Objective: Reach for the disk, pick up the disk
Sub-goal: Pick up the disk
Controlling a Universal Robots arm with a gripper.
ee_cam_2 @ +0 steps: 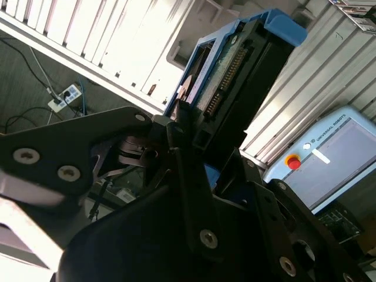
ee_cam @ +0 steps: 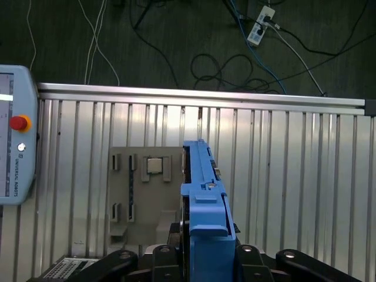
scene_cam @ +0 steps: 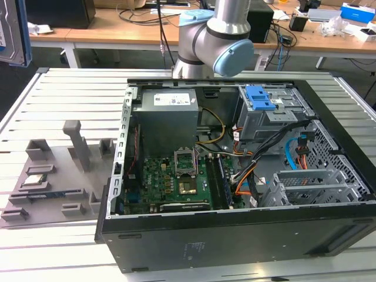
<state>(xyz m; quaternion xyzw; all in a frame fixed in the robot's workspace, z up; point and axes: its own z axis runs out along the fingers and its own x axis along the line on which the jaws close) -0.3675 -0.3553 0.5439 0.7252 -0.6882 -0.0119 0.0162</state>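
Note:
The disk [ee_cam: 204,194] stands edge-on between the black fingers of my gripper [ee_cam: 205,258], its blue bracket facing the first wrist view. It hangs well above the slatted table [ee_cam: 282,176]. The second wrist view shows the disk [ee_cam_2: 235,76] from its connector end, with dark underside and blue frame, and my gripper [ee_cam_2: 197,132] shut on it. In the exterior view, the disk [scene_cam: 10,29] shows as a silver face with a blue edge high at the far left.
An open computer case [scene_cam: 235,241] lies on the table, with a blue-topped drive cage [scene_cam: 264,106] inside. A grey fixture [scene_cam: 53,176] holds a small processor chip [ee_cam: 154,166]. A teach pendant [ee_cam: 14,153] lies at the table's edge. Cables and a power strip [ee_cam: 258,26] are on the floor.

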